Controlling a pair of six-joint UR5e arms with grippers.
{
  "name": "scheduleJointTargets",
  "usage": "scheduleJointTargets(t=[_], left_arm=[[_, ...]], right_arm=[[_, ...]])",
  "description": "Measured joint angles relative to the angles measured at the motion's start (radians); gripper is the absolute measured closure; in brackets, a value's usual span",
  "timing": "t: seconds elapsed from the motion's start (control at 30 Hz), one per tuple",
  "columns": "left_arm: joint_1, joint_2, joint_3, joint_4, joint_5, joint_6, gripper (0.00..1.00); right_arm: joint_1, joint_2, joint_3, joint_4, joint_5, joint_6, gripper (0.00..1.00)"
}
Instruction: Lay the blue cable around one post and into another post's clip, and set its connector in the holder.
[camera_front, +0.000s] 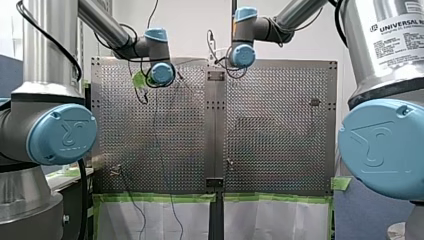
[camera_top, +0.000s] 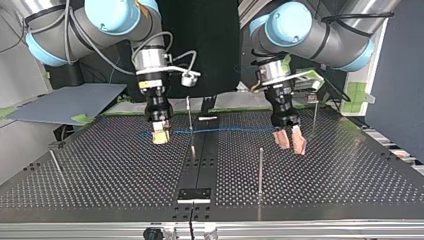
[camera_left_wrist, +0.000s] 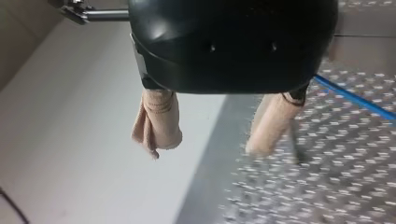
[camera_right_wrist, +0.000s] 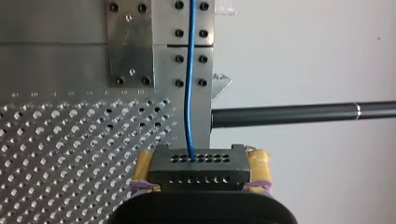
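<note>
Blue cable (camera_top: 225, 131): one length, running low across the dark middle strip (camera_top: 200, 165) of the perforated worktop (camera_top: 100, 170). Its dark connector (camera_right_wrist: 198, 170) is clamped between the yellow pads (camera_right_wrist: 142, 163) of my right end effector (camera_top: 160, 136), which hangs close beside that strip. My left end effector (camera_left_wrist: 208, 147): on the strip's other side and further from it, beige pads (camera_left_wrist: 159, 123) spread well apart and holding nothing, the cable passing near. Thin upright post (camera_top: 188, 112): at the strip's edge, with the cable passing it; whether they touch cannot be told.
</note>
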Motion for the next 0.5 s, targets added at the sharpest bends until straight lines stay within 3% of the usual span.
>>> scheduleJointTargets(t=[0.33,0.5], left_arm=[[0.028,0.09,0.092,-0.092,0.019,0.028,0.0],[0.05,0.089,0.135,-0.135,0.043,0.033,0.0]], right_arm=[[-0.003,0.056,-0.079,0.079,-0.008,0.004,0.8],[-0.005,0.08,-0.124,0.124,-0.01,0.005,0.8]])
